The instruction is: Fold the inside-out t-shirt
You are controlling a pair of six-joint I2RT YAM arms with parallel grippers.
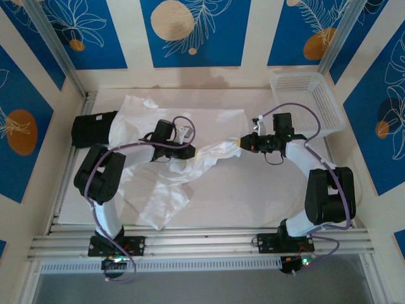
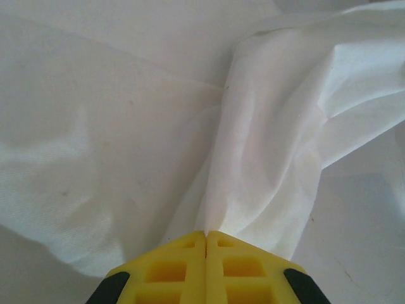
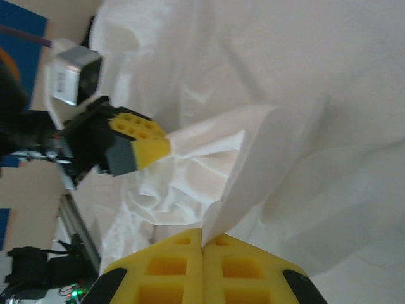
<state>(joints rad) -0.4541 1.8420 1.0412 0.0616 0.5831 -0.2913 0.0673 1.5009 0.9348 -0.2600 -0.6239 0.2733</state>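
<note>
Left fingers [image 2: 180,263] are pressed together on a pinch of the white t-shirt [image 1: 158,190], and the right fingers [image 3: 174,263] are likewise clamped on a bunched fold of it. The shirt lies crumpled across the middle and left of the counter [image 1: 259,202], with a twisted band stretched between the two grips. Done well, the arms would draw apart evenly and lift just enough to undo the twist, both pinches firm, so the thin cloth spreads flat before any fold.
</note>
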